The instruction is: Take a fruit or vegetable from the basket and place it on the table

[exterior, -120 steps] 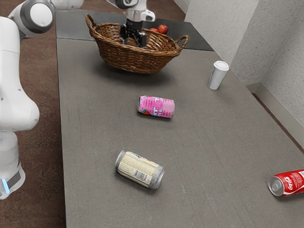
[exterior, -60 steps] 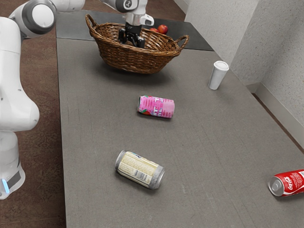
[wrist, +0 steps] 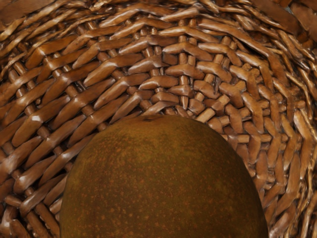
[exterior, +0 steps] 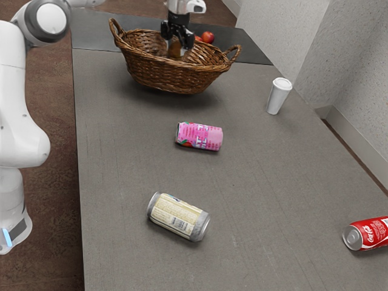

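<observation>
One fruit (wrist: 163, 183) is sitting pinched in our gripper (exterior: 176, 46), and we're holding it within the basket's (exterior: 176, 76) opening, at the table's (exterior: 133, 157) far end! Grasping is looking done, we're judging; clearing the rim, carrying toward the near side, lowering and letting go are all waiting for us.

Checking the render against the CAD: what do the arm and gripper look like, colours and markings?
The seven-joint arm has smooth, rounded white shells, with a gray ring around a white joint cap. Low down sit a dark gray panel and a light-blue strip. The gripper is black and angular.
</observation>
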